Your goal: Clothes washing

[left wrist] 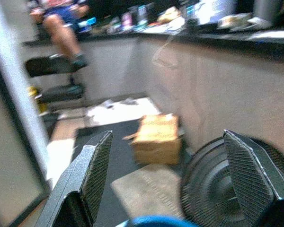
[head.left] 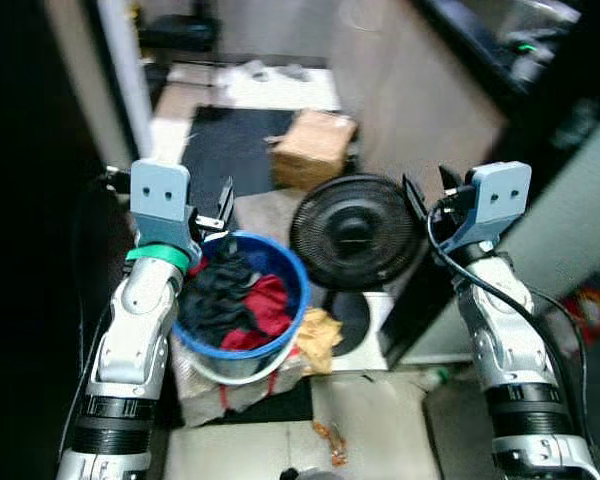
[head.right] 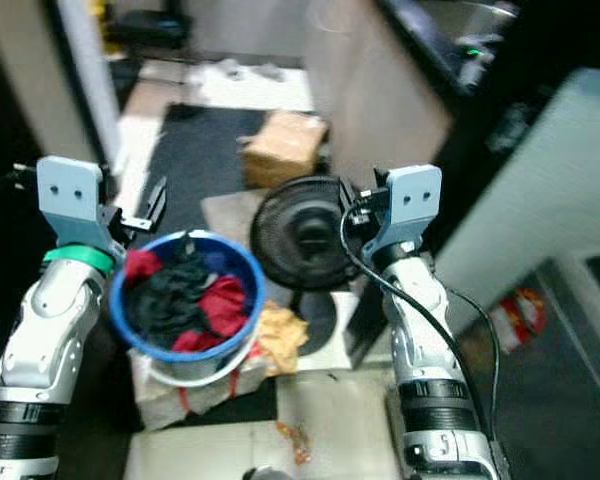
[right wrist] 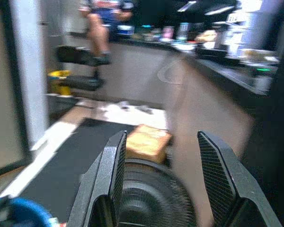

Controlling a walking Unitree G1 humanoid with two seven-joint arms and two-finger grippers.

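A blue bucket (head.left: 292, 262) stands on the floor in front of me, piled with dark and red clothes (head.left: 230, 297). My left gripper (head.left: 218, 214) hovers open over the bucket's far left rim, holding nothing. In the left wrist view its fingers (left wrist: 97, 175) stand wide apart, with the blue rim (left wrist: 154, 221) just below them. My right gripper (head.left: 430, 192) is open and empty at the right edge of a black round fan (head.left: 355, 232), which stands just right of the bucket. The right wrist view looks between its fingers (right wrist: 111, 184) at that fan (right wrist: 151, 194).
A cardboard box (head.left: 313, 148) sits on a dark mat (head.left: 230, 150) beyond the fan. A beige counter wall (head.left: 420, 100) runs along the right and a pale appliance (head.left: 570, 210) stands at the near right. A tan cloth (head.left: 320, 335) lies by the bucket. A person (left wrist: 61, 28) sits on the far counter.
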